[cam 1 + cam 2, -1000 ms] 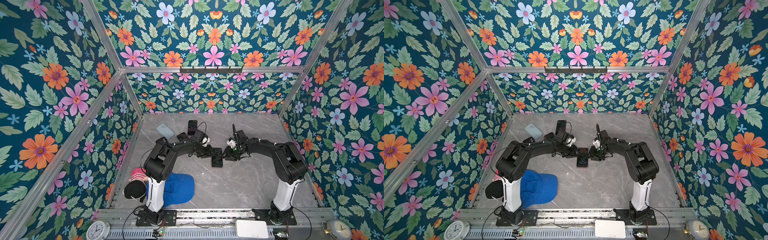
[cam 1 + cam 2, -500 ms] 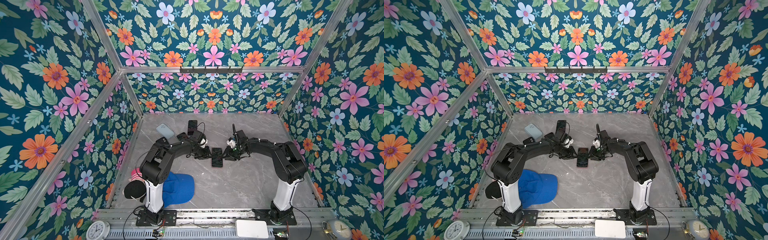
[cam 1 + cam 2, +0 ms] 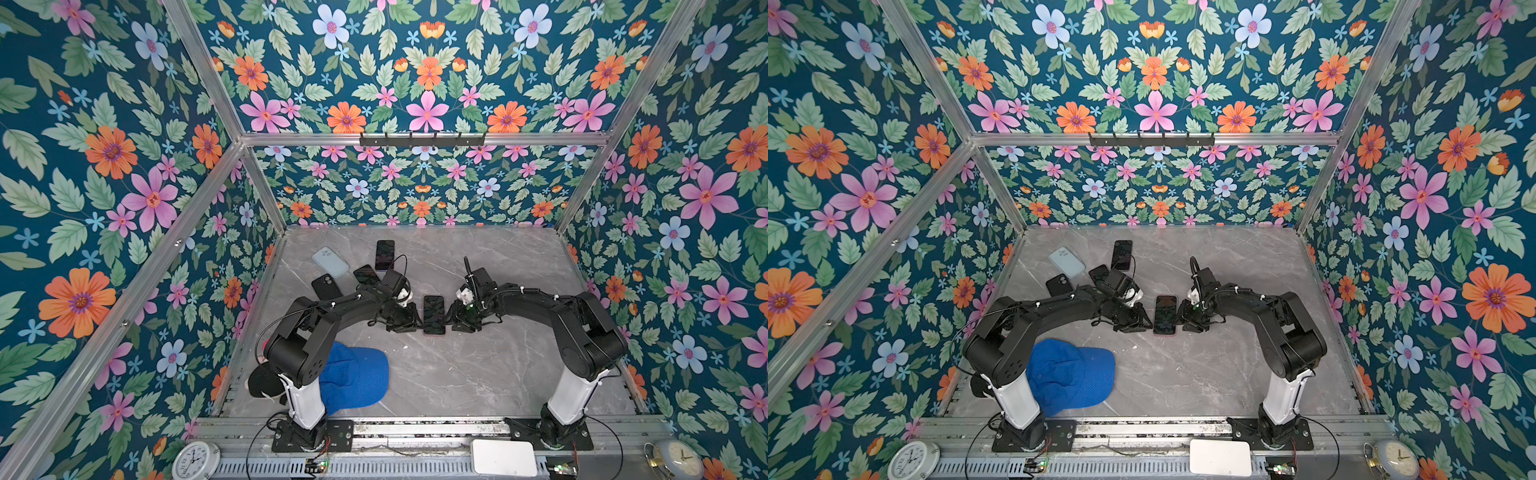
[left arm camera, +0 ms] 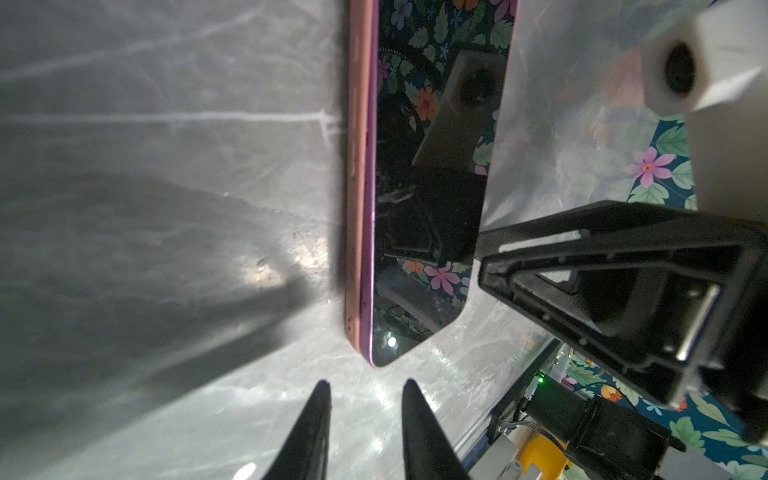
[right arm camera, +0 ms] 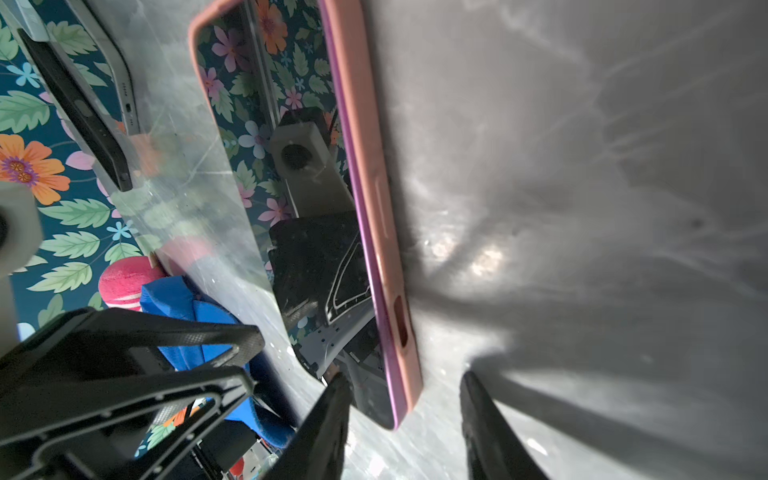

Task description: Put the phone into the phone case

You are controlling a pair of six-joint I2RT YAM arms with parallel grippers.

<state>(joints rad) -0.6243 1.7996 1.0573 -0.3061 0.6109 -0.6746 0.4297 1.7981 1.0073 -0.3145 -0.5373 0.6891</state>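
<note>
A black-screened phone (image 3: 434,314) (image 3: 1165,314) lies flat mid-table, resting in a pink phone case (image 4: 356,166) (image 5: 368,158) but not fully pressed in, its purple edge still above the rim. My left gripper (image 3: 409,322) (image 4: 366,385) rests low at the phone's left side. Its fingers stand a narrow gap apart with nothing between them, just short of the phone's near corner. My right gripper (image 3: 457,320) (image 5: 404,377) is open at the right side. Its fingers straddle the cased phone's near corner; one fingertip (image 5: 338,384) sits at the screen's edge, the other stands clear of the case.
Behind the left arm lie a light blue case (image 3: 330,262), a black phone (image 3: 385,254), a black case (image 3: 326,286) and another dark phone (image 3: 365,274). A blue cap (image 3: 357,380) lies by the left arm's base. Floral walls enclose the table.
The right gripper's jaws have spread wider at the phone's corner. The left gripper's jaws have narrowed a little and the left arm has shifted slightly. The phone has stayed in place.
</note>
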